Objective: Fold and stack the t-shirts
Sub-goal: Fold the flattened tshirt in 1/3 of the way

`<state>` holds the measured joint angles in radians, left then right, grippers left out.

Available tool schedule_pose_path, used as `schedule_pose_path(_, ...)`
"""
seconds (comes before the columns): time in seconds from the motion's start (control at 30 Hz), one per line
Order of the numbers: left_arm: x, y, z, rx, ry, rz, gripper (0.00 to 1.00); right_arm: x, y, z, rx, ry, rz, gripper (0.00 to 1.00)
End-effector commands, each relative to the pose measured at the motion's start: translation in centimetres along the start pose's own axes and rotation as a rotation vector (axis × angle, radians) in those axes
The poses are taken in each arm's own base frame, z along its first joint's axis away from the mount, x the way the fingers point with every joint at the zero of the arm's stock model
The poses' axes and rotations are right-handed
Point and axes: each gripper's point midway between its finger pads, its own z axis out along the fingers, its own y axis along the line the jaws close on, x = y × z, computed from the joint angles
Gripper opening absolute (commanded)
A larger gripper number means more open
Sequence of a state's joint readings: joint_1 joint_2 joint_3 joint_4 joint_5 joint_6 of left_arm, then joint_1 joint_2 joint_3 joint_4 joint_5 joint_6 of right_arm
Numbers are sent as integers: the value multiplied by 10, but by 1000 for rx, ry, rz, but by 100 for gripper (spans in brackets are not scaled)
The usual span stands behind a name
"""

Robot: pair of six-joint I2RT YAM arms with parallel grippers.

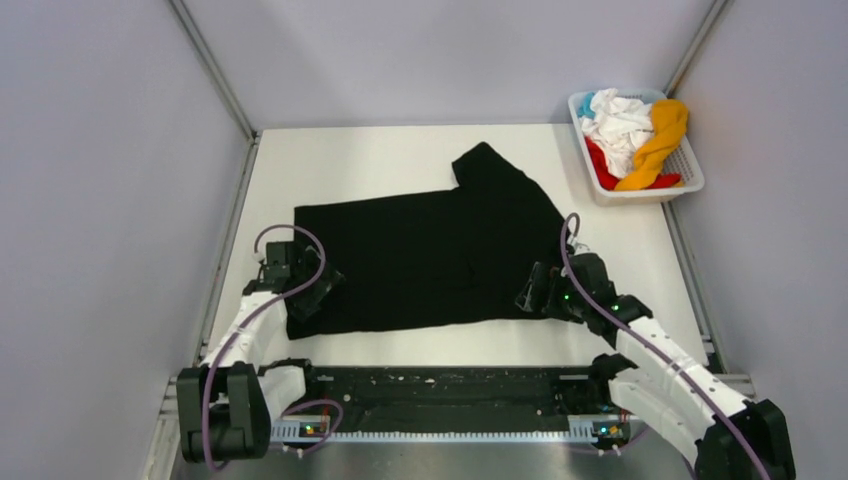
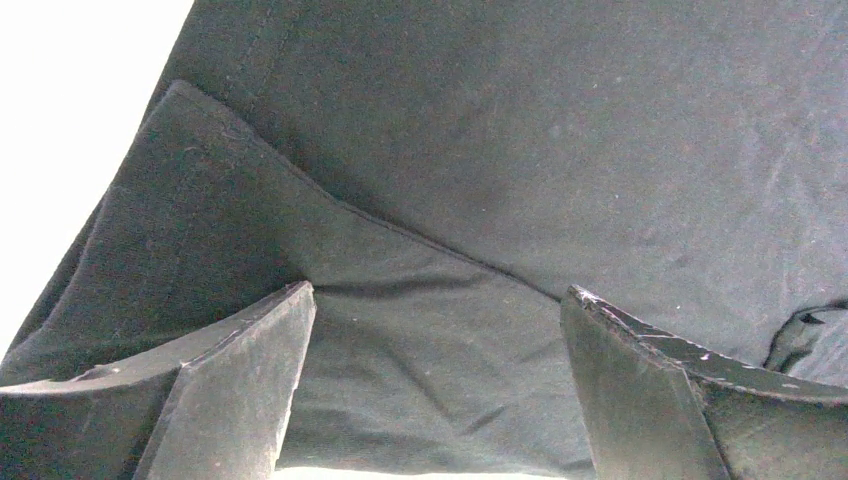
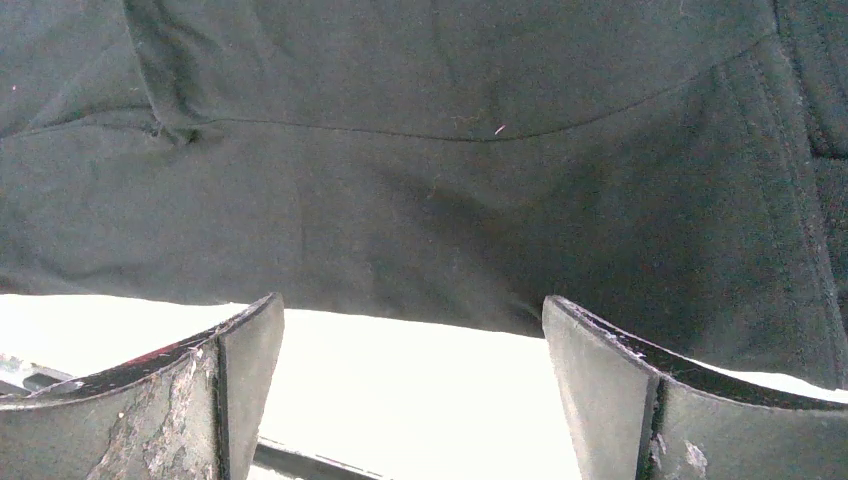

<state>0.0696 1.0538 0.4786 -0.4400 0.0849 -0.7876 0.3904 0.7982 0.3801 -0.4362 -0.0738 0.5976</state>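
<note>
A black t-shirt (image 1: 430,255) lies spread on the white table, one sleeve pointing to the far side. My left gripper (image 1: 312,296) is open over its near left corner; in the left wrist view the black cloth (image 2: 430,350), with a folded-over flap, lies between the open fingers (image 2: 240,380). My right gripper (image 1: 530,296) is open at the shirt's near right edge; in the right wrist view the cloth hem (image 3: 420,230) lies just beyond the fingertips (image 3: 600,370), with bare table between them. White, orange-yellow, red and light blue shirts are piled in the basket (image 1: 690,180).
The white slatted basket stands at the far right corner of the table (image 1: 400,150). Grey walls close in the left, right and far sides. A black rail (image 1: 450,395) runs along the near edge between the arm bases.
</note>
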Motion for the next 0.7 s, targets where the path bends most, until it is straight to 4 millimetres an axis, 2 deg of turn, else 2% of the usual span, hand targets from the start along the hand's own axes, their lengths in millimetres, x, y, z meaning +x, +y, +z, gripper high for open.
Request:
schedule_pose_path(0.0,19,31,-7,-155,78,-11,99,-20,16,-7,-27,-47,13,98)
schedule_pose_path(0.13,-16,-3,-27,-80,-4,17,99,-76,45,-9,-49,-143,-78,99)
schedule_pose_path(0.23,-36,-32,-45,7,-56,35,99,-107,65,19,-74,-170,-125,99)
schedule_pose_path(0.33,-49,-49,-58,61,-90,65,99,-120,77,54,-94,-149,-131,99)
schedule_pose_path(0.4,-57,-55,-64,64,-108,77,99,-118,71,75,-51,-111,-113,98)
schedule_pose_path(0.5,-71,-60,-67,53,-147,105,99,-106,60,91,-18,-77,-87,98)
schedule_pose_path(0.67,-95,-67,-61,-1,-188,100,99,-66,29,92,47,-9,-35,98)
